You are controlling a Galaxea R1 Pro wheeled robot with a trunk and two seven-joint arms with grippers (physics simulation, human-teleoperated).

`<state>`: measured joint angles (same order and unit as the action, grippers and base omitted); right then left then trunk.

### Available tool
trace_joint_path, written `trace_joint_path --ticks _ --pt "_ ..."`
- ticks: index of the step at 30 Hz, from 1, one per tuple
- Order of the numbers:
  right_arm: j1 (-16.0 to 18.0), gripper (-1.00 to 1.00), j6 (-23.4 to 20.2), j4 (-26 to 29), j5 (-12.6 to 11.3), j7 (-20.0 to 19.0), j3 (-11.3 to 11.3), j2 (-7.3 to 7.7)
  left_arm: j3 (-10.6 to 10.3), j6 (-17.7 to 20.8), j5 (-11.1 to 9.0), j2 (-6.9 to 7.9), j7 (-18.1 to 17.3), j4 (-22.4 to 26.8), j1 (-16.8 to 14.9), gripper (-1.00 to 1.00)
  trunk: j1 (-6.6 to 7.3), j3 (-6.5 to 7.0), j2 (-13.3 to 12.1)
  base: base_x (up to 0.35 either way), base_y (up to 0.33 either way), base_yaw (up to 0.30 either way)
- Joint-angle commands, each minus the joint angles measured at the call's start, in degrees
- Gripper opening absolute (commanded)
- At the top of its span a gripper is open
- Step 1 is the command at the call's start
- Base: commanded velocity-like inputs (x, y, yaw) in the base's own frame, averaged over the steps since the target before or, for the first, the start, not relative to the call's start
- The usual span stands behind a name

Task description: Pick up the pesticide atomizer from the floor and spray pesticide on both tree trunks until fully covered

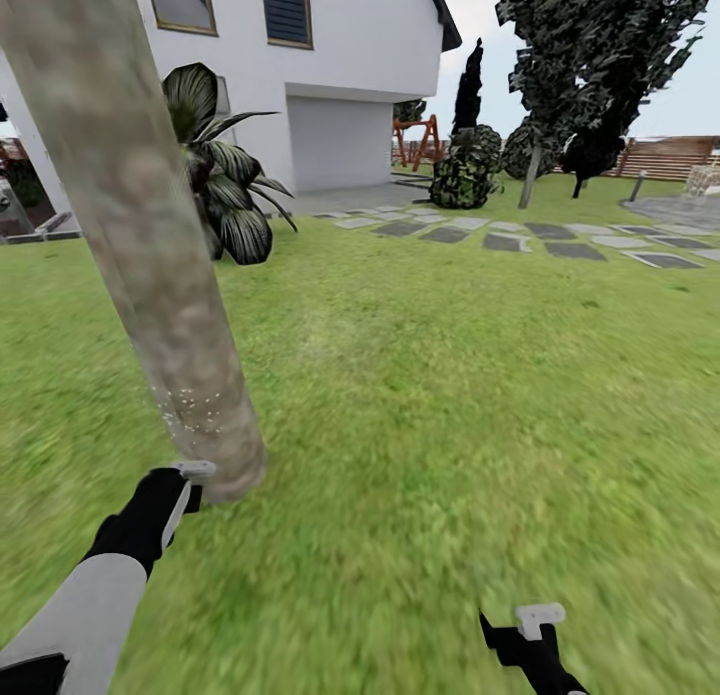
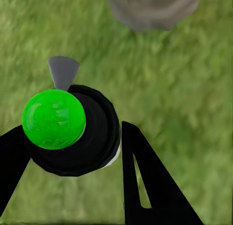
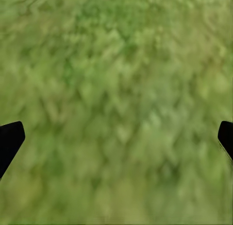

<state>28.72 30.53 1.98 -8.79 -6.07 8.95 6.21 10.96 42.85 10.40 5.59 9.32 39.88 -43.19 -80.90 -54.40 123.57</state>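
My left gripper (image 2: 73, 152) is clamped around the pesticide atomizer (image 2: 73, 132), its green cap (image 2: 53, 119) up and grey nozzle (image 2: 63, 72) pointing toward the tree trunk (image 1: 150, 255) just beside it, where pale droplets (image 1: 190, 410) speckle the bark near the base. My right gripper (image 3: 116, 137) hangs spread wide over the grass (image 1: 450, 395), holding nothing.

Bright even daylight; soft blur on grass (image 1: 420, 395); edges stretched

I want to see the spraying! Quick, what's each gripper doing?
Left gripper: shut on the pesticide atomizer, near the tree trunk.
Right gripper: open, holding nothing, over the grass.
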Motion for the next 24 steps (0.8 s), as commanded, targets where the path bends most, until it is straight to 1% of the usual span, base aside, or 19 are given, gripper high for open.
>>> trace_joint_path --ticks 1,4,12,18,24 --pt "0.0 1.00 0.2 0.0 -0.6 -0.3 0.4 0.03 0.1 0.3 0.3 -0.05 0.0 0.1 0.0 -1.00 -0.01 -0.05 0.0 0.185 -0.234 0.278" --pt "0.0 1.00 0.2 0.0 -0.6 -0.3 0.4 0.03 0.1 0.4 0.2 -0.05 0.2 0.1 0.0 -1.00 -0.01 -0.05 0.0 0.180 -0.235 0.190" --pt "0.0 1.00 0.2 0.0 -0.6 -0.4 0.3 0.03 0.0 0.4 0.1 -0.14 0.2 0.1 0.0 -1.00 -0.01 -0.05 0.0 0.107 -0.266 0.010" --pt "0.0 1.00 0.2 0.0 -0.6 -0.4 0.4 0.03 0.0 0.4 0.1 -0.14 0.2 0.1 0.0 -1.00 -0.01 -0.05 0.0 0.011 -0.278 0.013" --pt "0.0 1.00 0.1 0.0 -0.6 -0.4 0.4 0.03 0.2 0.4 0.3 -0.07 0.2 0.1 0.0 -1.00 -0.01 -0.05 0.0 0.068 -0.279 0.240"
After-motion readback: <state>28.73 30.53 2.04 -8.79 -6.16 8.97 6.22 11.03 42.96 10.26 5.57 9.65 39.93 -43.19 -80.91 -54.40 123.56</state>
